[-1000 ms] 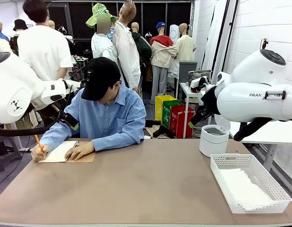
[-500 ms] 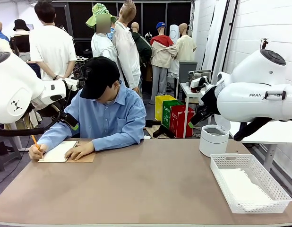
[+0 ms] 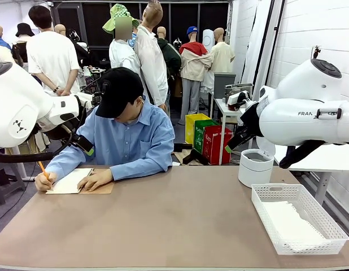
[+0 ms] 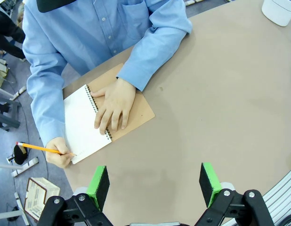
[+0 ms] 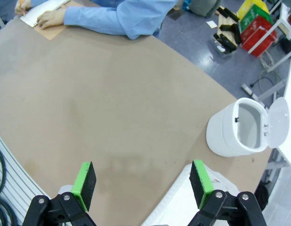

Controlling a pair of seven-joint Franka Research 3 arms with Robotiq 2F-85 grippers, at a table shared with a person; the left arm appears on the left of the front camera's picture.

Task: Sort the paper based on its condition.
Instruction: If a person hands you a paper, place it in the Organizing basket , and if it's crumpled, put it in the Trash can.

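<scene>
Overhead, the left tool (image 4: 154, 182) hangs with its green pads spread wide and nothing between them, above bare brown counter (image 4: 216, 94). Just past it, a spiral notebook (image 4: 82, 123) lies open on its brown cover. One hand (image 4: 115, 102) of the seated person presses flat on it, and the other hand (image 4: 58, 157) holds an orange pencil (image 4: 39, 148) at the page's corner.

The right tool (image 5: 142, 182) is likewise open and empty, high over the counter's other end. A white bin (image 5: 235, 131) with its lid flipped up stands beyond it, at the counter's edge.

From the front, the paper (image 3: 287, 221) lies as loose white sheets inside the white lattice basket (image 3: 276, 193), at the near right of the counter and well apart from the notebook.

Against a second ago, both arms sit in the same pose, and the basket, paper and bin have not shifted. Only the pencil hand has crept slightly along the page. A standing person in a white shirt (image 3: 47, 56) in the background has moved about.
</scene>
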